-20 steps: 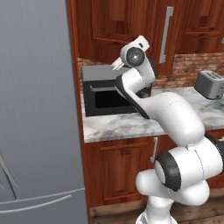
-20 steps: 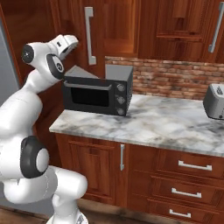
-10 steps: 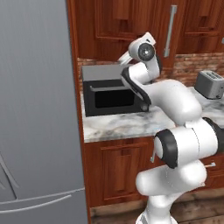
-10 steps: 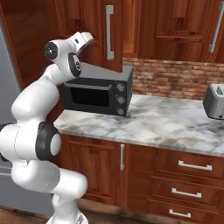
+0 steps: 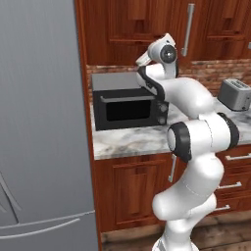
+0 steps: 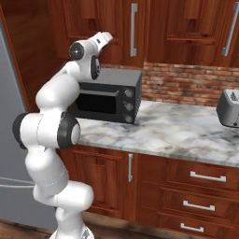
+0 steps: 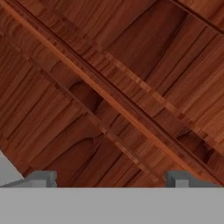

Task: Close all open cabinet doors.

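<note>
Reddish-brown upper cabinet doors (image 6: pixel 93 21) with long silver bar handles (image 6: pixel 134 29) hang above the counter. In the right base view the left door looks about level with the door (image 6: pixel 186 28) beside it. My arm reaches up, and my gripper (image 6: pixel 108 35) stands right at that left door's raised panel, above the microwave. From the hand, the door's wood panel (image 7: pixel 113 87) is very close, with my gripper (image 7: pixel 110 177) open, its fingertips wide apart and nothing between them. From the left base, my hand (image 5: pixel 143 59) is in front of the same door (image 5: pixel 127 24), left of its handle (image 5: pixel 188 29).
A black microwave (image 6: pixel 109 95) stands on the marble counter (image 6: pixel 177 130) under the doors, and a toaster (image 6: pixel 229 108) sits at the right. The large grey fridge (image 5: pixel 39 122) is to the left. Lower doors and drawers (image 6: pixel 205 177) are below the counter.
The left door's handle has swung to the right towards the cabinet front while the microwave stayed put. My hand has followed the door up and to the right.
</note>
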Robot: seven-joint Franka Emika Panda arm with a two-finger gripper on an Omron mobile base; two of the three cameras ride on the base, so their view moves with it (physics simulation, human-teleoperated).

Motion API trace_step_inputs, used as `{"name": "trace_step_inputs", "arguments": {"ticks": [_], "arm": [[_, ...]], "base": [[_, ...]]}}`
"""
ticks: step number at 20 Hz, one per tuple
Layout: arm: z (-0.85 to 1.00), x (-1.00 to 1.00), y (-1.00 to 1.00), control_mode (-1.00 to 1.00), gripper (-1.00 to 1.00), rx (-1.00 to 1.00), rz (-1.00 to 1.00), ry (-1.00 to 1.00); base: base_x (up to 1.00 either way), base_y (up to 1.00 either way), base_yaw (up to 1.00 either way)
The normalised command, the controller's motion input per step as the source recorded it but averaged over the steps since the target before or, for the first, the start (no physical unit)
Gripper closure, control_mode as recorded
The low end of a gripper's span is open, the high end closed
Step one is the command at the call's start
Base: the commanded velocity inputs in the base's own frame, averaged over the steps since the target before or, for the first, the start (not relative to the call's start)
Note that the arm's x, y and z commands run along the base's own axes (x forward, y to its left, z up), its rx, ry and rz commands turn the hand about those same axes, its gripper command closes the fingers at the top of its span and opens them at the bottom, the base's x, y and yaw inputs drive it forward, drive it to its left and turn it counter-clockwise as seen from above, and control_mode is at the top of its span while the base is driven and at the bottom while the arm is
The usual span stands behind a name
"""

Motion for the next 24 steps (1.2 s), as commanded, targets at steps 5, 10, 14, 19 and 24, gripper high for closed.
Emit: {"name": "trace_step_inputs", "arguments": {"ticks": [5, 10, 14, 19, 24], "arm": [[-0.01, 0.76, -0.05, -1.0, -1.0, 0.0, 0.05, 0.0], [-0.07, 0.7, 0.0, -1.0, -1.0, 0.0, 0.02, 0.01], [-0.09, 0.61, 0.0, -1.0, -1.0, 0.0, 0.0, 0.02], [-0.15, 0.38, 0.05, -1.0, -1.0, 0.0, 0.0, 0.03], [-0.21, -0.16, 0.25, -1.0, -1.0, 0.0, 0.0, 0.01]], "base": [[0.0, 0.0, 0.0], [0.0, 0.0, 0.0], [0.0, 0.0, 0.0], [0.0, 0.0, 0.0], [0.0, 0.0, 0.0]]}}
